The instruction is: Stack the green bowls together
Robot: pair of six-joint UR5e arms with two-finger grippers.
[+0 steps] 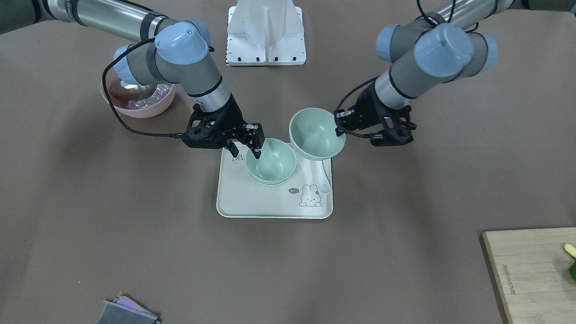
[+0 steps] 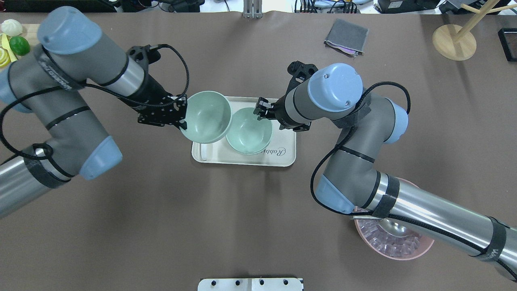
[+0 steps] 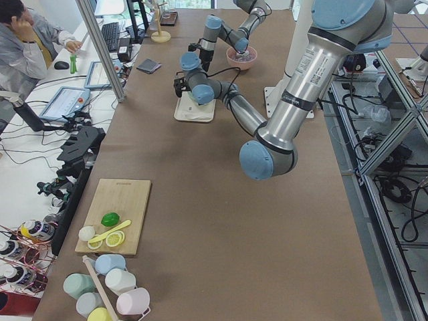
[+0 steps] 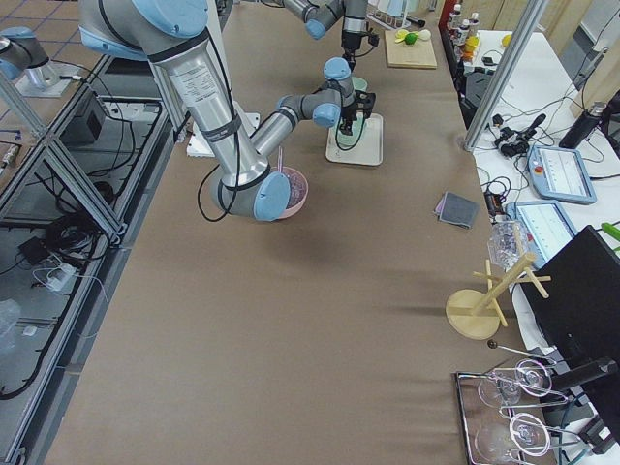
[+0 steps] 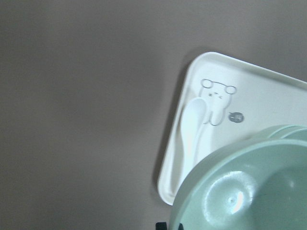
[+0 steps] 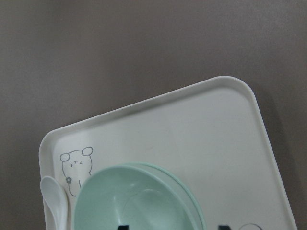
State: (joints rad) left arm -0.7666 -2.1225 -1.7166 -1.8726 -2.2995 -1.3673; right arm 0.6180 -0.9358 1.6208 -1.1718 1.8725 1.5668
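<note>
Two green bowls (image 1: 271, 161) sit nested on a white rabbit tray (image 1: 252, 202); they also show in the overhead view (image 2: 248, 130) and the right wrist view (image 6: 139, 201). My right gripper (image 1: 245, 152) is open, with one finger inside and one outside their rim (image 2: 258, 112). My left gripper (image 1: 338, 128) is shut on the rim of the third green bowl (image 1: 317, 132). It holds that bowl tilted above the tray's edge, beside the nested pair (image 2: 208, 117). In the left wrist view this bowl (image 5: 244, 191) fills the lower right.
A white spoon (image 1: 325, 177) lies on the tray under the held bowl. A pink bowl with a metal scoop (image 1: 139, 105) stands behind my right arm. A cutting board (image 1: 531, 270), a grey cloth (image 1: 126, 312) and a wooden stand (image 2: 454, 40) lie far off.
</note>
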